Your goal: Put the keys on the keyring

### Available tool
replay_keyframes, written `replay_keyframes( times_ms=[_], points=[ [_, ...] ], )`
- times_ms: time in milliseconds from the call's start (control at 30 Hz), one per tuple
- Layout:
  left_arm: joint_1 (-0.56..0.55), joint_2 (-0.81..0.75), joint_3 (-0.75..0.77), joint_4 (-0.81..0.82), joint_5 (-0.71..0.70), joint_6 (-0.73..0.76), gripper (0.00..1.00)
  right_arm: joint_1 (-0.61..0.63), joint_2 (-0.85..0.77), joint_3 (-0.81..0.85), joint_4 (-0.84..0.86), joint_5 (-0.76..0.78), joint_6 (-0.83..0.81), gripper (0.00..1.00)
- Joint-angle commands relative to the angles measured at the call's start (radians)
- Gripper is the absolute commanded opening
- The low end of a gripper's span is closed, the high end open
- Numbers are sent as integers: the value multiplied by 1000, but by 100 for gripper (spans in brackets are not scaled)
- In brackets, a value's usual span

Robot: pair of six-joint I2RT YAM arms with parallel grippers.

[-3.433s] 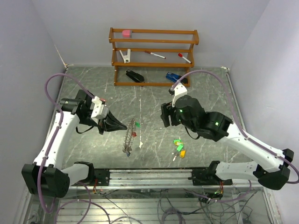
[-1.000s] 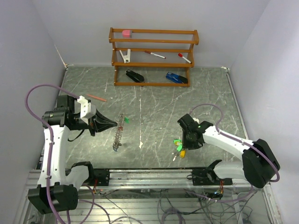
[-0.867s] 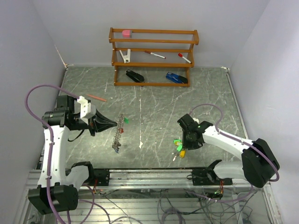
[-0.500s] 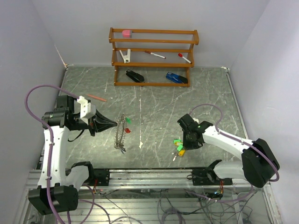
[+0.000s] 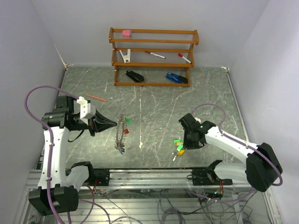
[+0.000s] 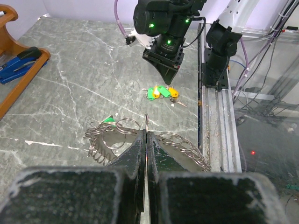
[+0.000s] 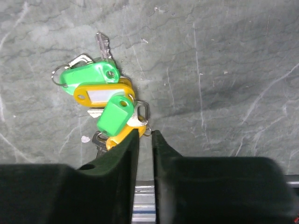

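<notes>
My left gripper (image 5: 113, 124) is left of centre in the overhead view, pointing right, jaws pressed tight on the keyring (image 5: 121, 134). In the left wrist view the ring's wire comes straight up out of my pinched tips at lower centre, with small wire loops bunched on either side. From overhead the keyring runs top to bottom just right of my tips. A green tag (image 5: 127, 120) sits near its upper end and a red tag (image 5: 125, 131) midway. I can't tell if its lower end touches the table (image 5: 163, 107).

My right gripper (image 5: 185, 146) is lower right of centre, tips down at the keys (image 5: 179, 145), a loose bunch on the table well apart from the keyring. In the right wrist view the bunch is upper left of centre: two green plastic pieces, two yellow-orange ones, a bare metal blade sticking up at the top, and small wire rings. My jaws are nearly together with only a thin slit between them. The tips are at the bunch's lower right edge, by a small wire ring and the lower yellow-orange piece. I can't tell if anything is pinched in the slit.

A wooden rack (image 5: 154, 44) stands at top centre, with a black stapler (image 5: 134, 75) and a blue stapler (image 5: 176, 77) at its foot. An orange-red pen (image 5: 96, 97) lies above my left gripper. A white scrap (image 5: 140, 145) lies between the keyring and the keys.
</notes>
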Motion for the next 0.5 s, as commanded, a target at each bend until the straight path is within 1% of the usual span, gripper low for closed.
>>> replay_keyframes(
  times_ms=[0,67,133,200,300,467],
  points=[
    [10,-13,-2,14,89,-3,7,-4,-21,26,-29,-30,66,25],
    [10,-15,-2,14,89,-3,7,-3,-18,13,-12,-45,76,31],
    [9,-16,-2,14,88,-4,7,-4,-21,-1,-2,-41,85,32],
    [9,-18,-3,14,89,-6,7,-4,-29,-15,1,-38,90,31],
    [10,-22,-7,22,89,-15,7,-4,-49,-45,12,-38,100,28],
    [11,-25,-8,26,89,-19,7,-4,-82,-85,24,-19,136,27]
  ],
)
